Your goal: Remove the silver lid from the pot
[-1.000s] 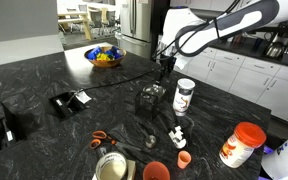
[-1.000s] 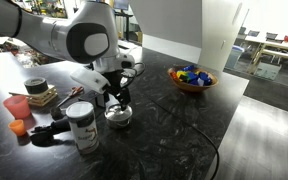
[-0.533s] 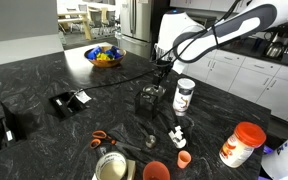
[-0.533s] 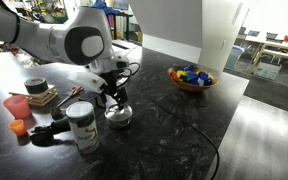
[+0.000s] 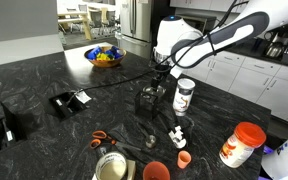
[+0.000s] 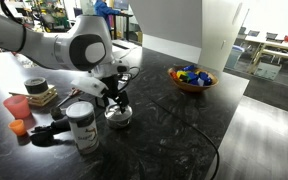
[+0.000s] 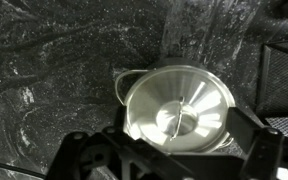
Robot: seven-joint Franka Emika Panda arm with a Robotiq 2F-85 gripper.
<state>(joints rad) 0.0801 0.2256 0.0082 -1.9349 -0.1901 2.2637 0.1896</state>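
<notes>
Round, shiny silver lid with raised centre knob [image 7: 179, 110] sat on the small squat silver metal pot [image 6: 117, 116], on a black speckled stone counter [image 7: 54, 60]. Black Robotiq gripper [image 7: 172, 145] hung just above, fingers spread wide either side, grasping nothing.

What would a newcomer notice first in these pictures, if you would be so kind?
Probably the big white arm bending over the small pot in the middle of the black marbled counter. In the wrist view the shiny silver lid fills the centre, sitting on the pot, with the fingers of the gripper spread either side of it. The bowl of colourful pieces farther along the counter is the brightest spot.
</notes>
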